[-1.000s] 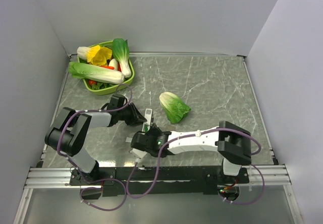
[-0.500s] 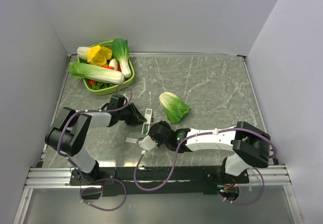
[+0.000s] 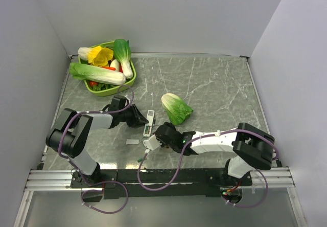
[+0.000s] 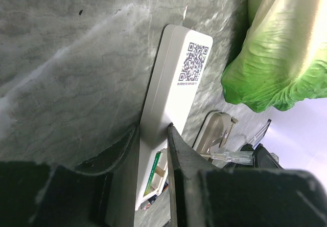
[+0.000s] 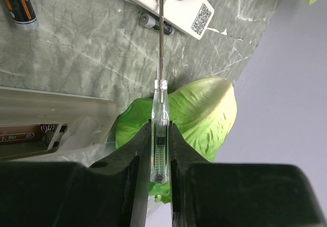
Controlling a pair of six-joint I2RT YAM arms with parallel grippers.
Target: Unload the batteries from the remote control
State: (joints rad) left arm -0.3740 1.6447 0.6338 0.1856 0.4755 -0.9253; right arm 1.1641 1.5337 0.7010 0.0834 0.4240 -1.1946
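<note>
- Left arm stretched right, low over the table (image 3: 214, 89); left gripper (image 4: 152, 135) clamped on the middle of the remote control (image 4: 176, 89), lying mid-table
- Right arm reaches left along the near edge; right gripper (image 5: 159, 130) pinches a clear-handled screwdriver (image 5: 159, 99), shaft over the remote's open compartment
- Two batteries (image 5: 156, 24) on the table: one just beside the remote, one farther off

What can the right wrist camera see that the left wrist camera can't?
Only the right wrist view shows two loose batteries lying on the table, and the right tool shut on the clear screwdriver. Only the left wrist view shows the left tool pinching the remote control from both sides. Both show the remote control's QR sticker, the cabbage and that screwdriver.
</note>
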